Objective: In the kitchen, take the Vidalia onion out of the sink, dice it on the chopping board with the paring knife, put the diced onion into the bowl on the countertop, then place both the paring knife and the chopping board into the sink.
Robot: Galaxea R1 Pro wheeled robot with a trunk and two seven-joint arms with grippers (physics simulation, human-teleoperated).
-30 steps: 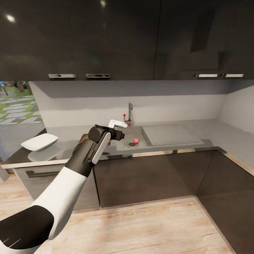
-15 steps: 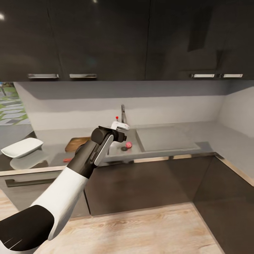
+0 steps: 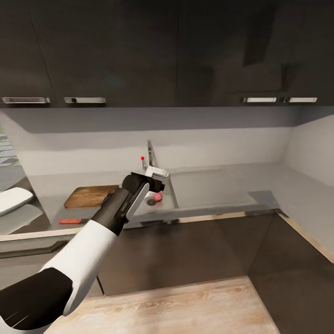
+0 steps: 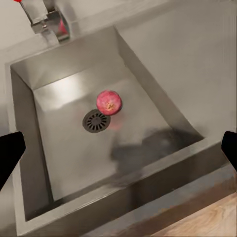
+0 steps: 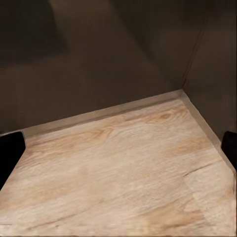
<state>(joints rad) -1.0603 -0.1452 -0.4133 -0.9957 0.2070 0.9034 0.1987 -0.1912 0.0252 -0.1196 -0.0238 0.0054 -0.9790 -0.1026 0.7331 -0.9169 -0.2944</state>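
Vidalia onion [image 4: 109,102]: pinkish-red ball on the floor of the sink [image 4: 74,163], just beside the round drain [image 4: 96,121], untouched. Tap [image 3: 151,155] with red knob stands at the basin's back edge.

Left gripper [image 4: 118,150]: hovers above the basin, fingers spread wide, nothing between them. Head view places the left arm's wrist over the sink's near rim.

Change over the last second: the whole head view has slid, camera panning; sink now sits a little left of centre, bowl [image 3: 11,200] nearly off-frame. Judgement: approach nearly done, descent onto the onion is next.

Chopping board [image 3: 90,195] and paring knife [image 3: 70,221] lie on the countertop [image 3: 41,185].

Right gripper [image 5: 118,158]: spread apart, empty, over wooden floor [image 5: 118,173].

No legible writing or brands.
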